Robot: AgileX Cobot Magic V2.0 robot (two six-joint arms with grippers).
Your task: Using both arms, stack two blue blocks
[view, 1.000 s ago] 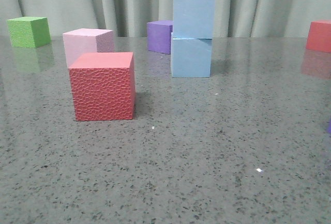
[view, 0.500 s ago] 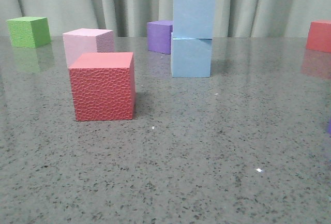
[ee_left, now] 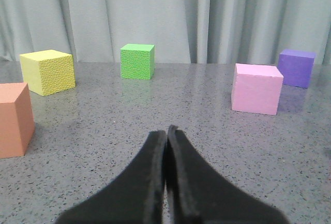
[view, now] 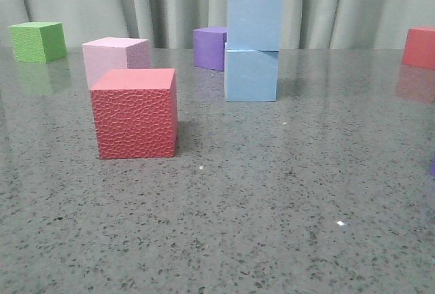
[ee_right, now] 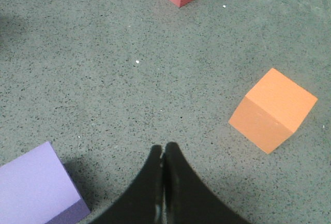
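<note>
My two pale matte blue blocks (view: 253,46) stand stacked upright, faces square, while my left claw (ee_left: 166,131) and right claw (ee_right: 163,149) are pressed closed, empty.

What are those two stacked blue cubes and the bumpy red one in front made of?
The blue blocks look like matte foam: soft, dull faces with no shine. The red cube also seems foam, with a pebbled, embossed front face. I cannot be certain by look alone.
</note>
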